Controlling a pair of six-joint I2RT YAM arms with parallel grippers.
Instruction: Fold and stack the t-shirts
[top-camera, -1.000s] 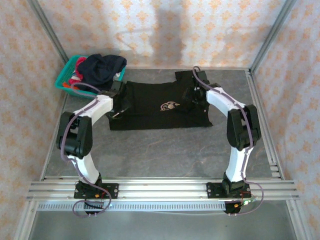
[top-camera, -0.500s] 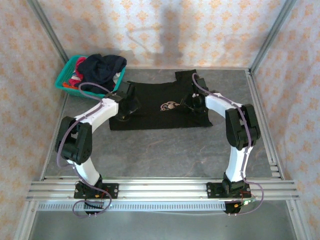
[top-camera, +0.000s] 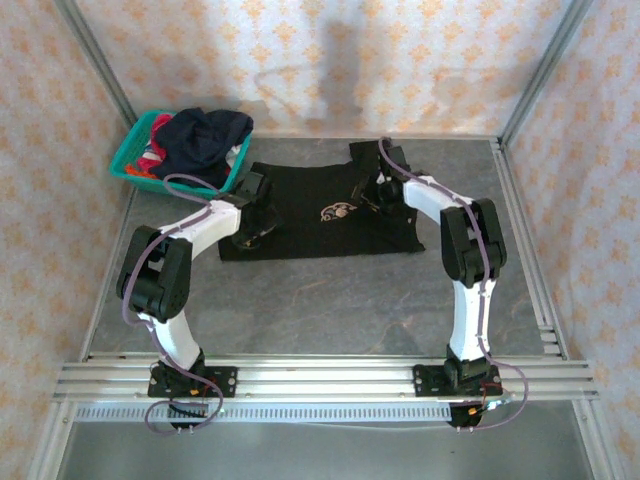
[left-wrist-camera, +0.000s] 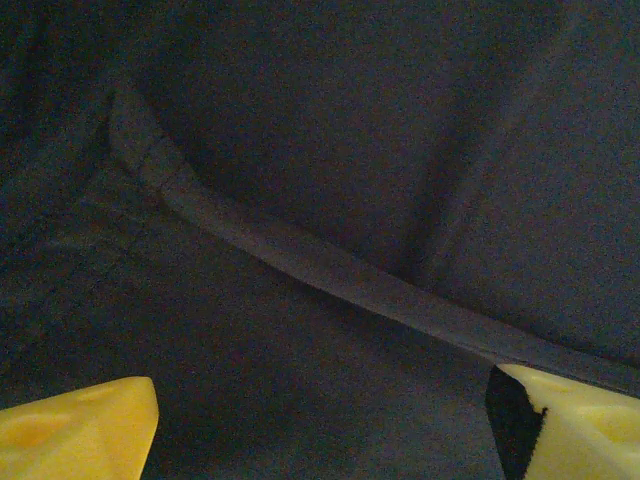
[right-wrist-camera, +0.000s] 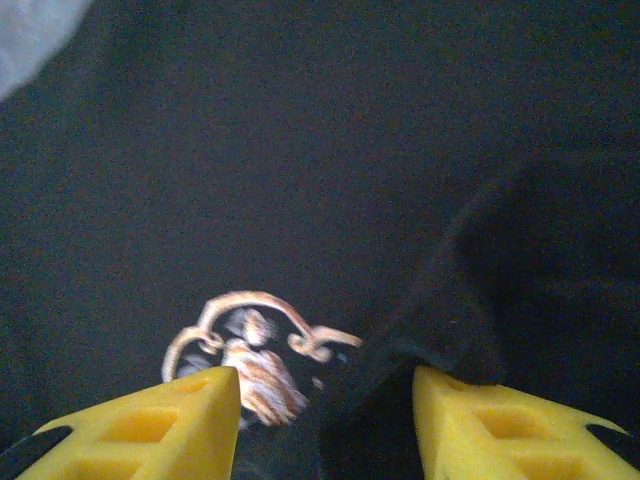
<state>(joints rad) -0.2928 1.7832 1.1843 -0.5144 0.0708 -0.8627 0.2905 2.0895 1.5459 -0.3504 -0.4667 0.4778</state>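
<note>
**Both pincers low over the spread black shirt**

The black cloth t-shirt (top-camera: 310, 215) lies flat on the far half of the grey stone-look table (top-camera: 320, 300). Both arms cover parts of it, so its left sleeve and right shoulder are hard to make out.

The left gripper (left-wrist-camera: 322, 380) is above the shirt's left part. Its yellow fingers are wide apart and hold nothing. In the dim left wrist view, a stitched hem ridge (left-wrist-camera: 330, 275) runs slantwise across the cloth beneath.

The right gripper (right-wrist-camera: 325, 375) is just right of the tan scroll-shaped chest emblem (top-camera: 339, 211). Its fingers are part-way apart. A raised fold of black cloth (right-wrist-camera: 440, 330) sits between them against one finger, and the other finger is clear of it, so nothing is clamped. The fold and a finger cut off part of the blurred emblem.

At the far left, near the shirt's corner, is a teal plastic basket (top-camera: 125, 160). It holds a crumpled dark navy shirt (top-camera: 205, 135) that spills over its rim and hides most of a red-pink shirt (top-camera: 152, 155).

Bare table stretches from the black shirt's near hem to the aluminium rail (top-camera: 320, 378) at the near edge. There is also open room on the right.
</note>
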